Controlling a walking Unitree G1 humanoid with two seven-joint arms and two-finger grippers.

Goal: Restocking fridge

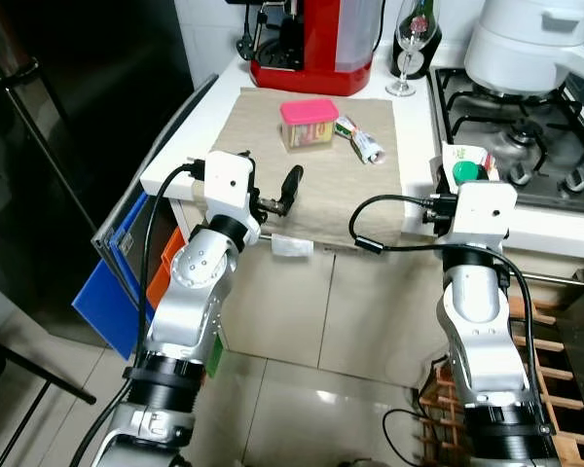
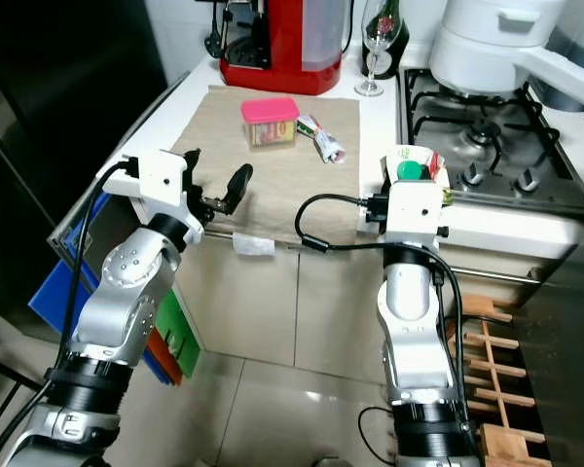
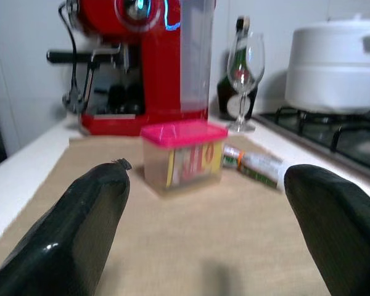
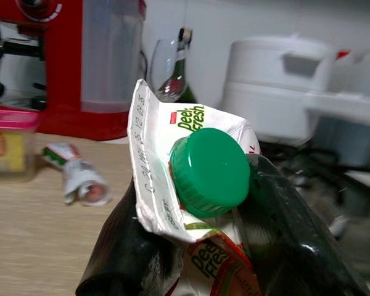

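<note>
My right gripper (image 4: 217,242) is shut on a white milk carton (image 4: 197,132) with a green screw cap (image 4: 209,171). It holds the carton (image 1: 464,165) upright at the counter's front edge, beside the stove. My left gripper (image 3: 206,191) is open, its black fingers (image 3: 89,228) spread wide and holding nothing. It hovers low over the front of the beige mat (image 1: 316,190), pointing at a clear tub with a pink lid (image 1: 309,121). A rolled packet (image 1: 360,142) lies on the mat just right of the tub.
A red coffee machine (image 1: 316,44), a wine glass (image 1: 407,49) and a dark bottle stand at the back of the counter. A gas hob (image 1: 526,131) with a white pot (image 1: 526,44) is on the right. The black fridge (image 1: 68,146) stands left; a wooden rack (image 1: 555,389) sits on the floor.
</note>
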